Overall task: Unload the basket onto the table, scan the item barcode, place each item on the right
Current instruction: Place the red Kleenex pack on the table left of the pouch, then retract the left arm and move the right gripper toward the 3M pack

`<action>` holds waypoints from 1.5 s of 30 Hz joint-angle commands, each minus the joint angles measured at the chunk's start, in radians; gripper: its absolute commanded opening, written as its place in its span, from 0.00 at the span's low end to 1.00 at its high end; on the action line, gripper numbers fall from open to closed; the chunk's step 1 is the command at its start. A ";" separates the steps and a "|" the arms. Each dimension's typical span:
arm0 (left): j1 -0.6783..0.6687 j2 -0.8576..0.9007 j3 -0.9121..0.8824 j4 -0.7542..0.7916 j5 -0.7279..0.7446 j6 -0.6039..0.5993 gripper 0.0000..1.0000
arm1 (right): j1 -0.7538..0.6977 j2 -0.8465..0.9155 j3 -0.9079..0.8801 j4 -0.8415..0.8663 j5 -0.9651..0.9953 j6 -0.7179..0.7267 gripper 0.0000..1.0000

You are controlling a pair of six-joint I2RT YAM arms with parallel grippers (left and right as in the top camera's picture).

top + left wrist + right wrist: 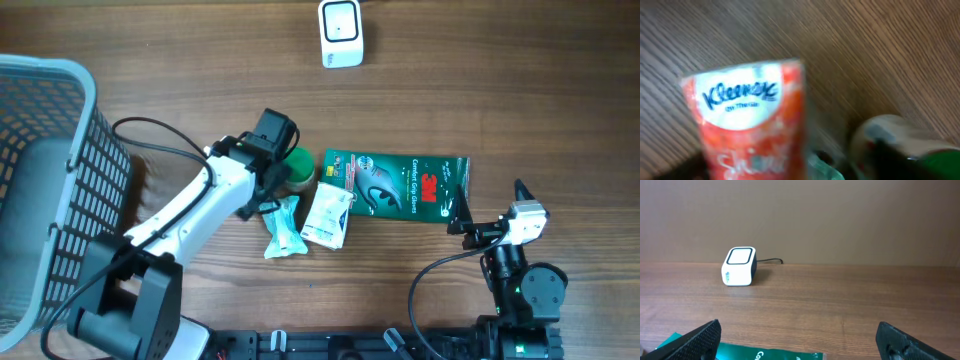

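The right fingers (pixel 702 339) are standing wide apart beside the green glove pack (pixel 400 186). Whether the left fingers are opening, I cannot tell. The Kleenex pack (pixel 750 115) is lying under them on the desk (pixel 480 90), far from the scanner (pixel 341 33).

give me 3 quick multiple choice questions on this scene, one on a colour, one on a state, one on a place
1. The glove pack is:
A green
B yellow
C purple

2. The right gripper has its fingers:
A shut on the glove pack
B wide open, holding nothing
C shut on a cable

3. The scanner stands:
A on the glove pack
B alone near the far edge of the table
C between the right gripper's fingers

Answers:
1 A, the overhead view shows its green wrapper.
2 B, the right wrist view shows both fingers far apart with nothing between them.
3 B, it sits apart from the other items.
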 commanded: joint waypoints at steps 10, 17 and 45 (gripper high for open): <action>0.065 -0.475 0.456 0.129 -0.248 0.286 1.00 | 0.006 -0.005 -0.001 0.005 0.011 -0.011 1.00; 0.065 -0.658 0.456 0.612 -0.296 0.710 1.00 | 0.006 -0.005 -0.001 0.006 0.011 -0.011 1.00; 0.066 -0.755 0.551 0.514 -0.891 1.135 1.00 | 0.006 0.013 0.089 0.317 -0.453 1.624 1.00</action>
